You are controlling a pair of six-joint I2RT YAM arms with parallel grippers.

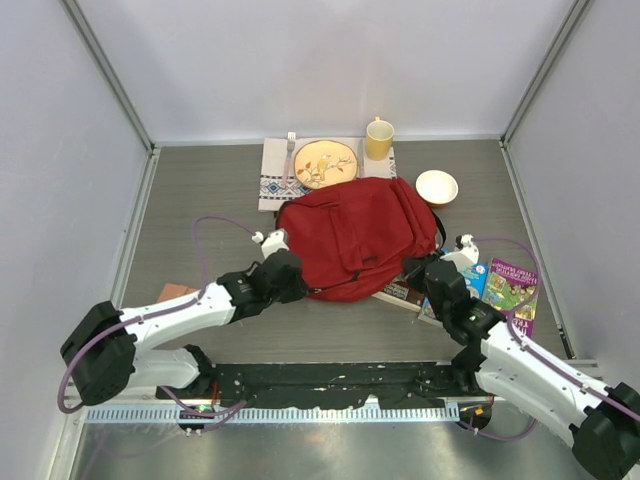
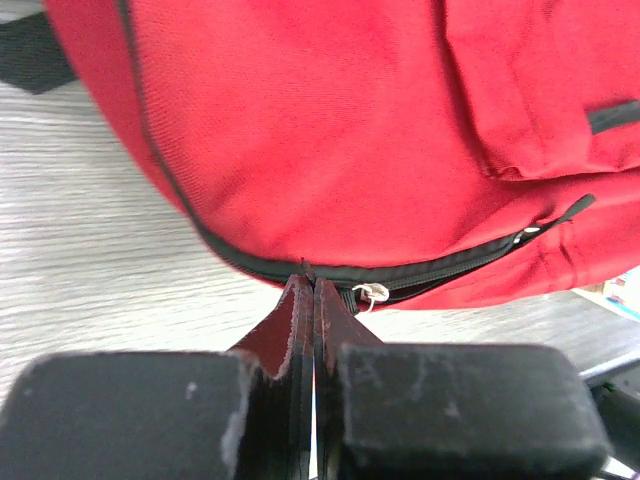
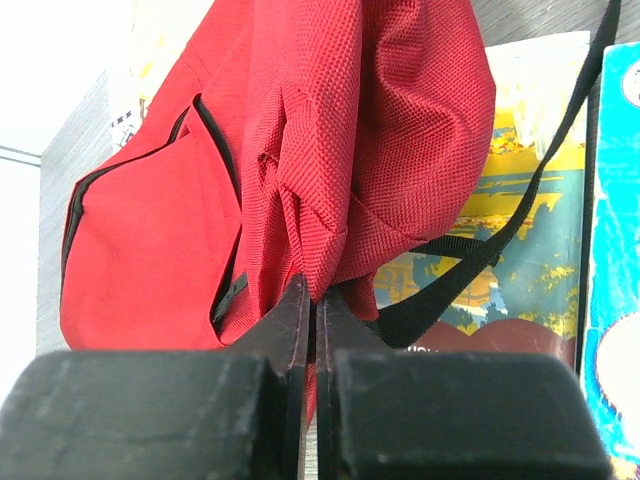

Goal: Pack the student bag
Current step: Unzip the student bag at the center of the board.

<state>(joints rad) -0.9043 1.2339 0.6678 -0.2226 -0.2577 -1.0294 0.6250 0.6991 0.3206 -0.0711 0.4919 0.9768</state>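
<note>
A large red student bag (image 1: 355, 235) lies flat in the middle of a grey wood-grain desk (image 1: 200, 200), front pocket facing up. Two robot arms reach in from the near edge, one to each side of the bag.

The left gripper (image 2: 313, 290) is at the bag's near-left edge. Its two fingers are pressed fully together and their tips touch the black zipper (image 2: 430, 268) that runs along the seam. Whether they pinch any of it cannot be told.

The right gripper (image 3: 311, 290) is at the bag's near-right corner. Its fingers are also squeezed together, nipping a fold of red fabric. A black strap (image 3: 470, 265) trails beside them over colourful books (image 1: 508, 285), which lie partly under the bag.

Behind the bag are a plate (image 1: 325, 163) on a cloth, a yellow cup (image 1: 379, 138) and a white bowl (image 1: 437, 186).
</note>
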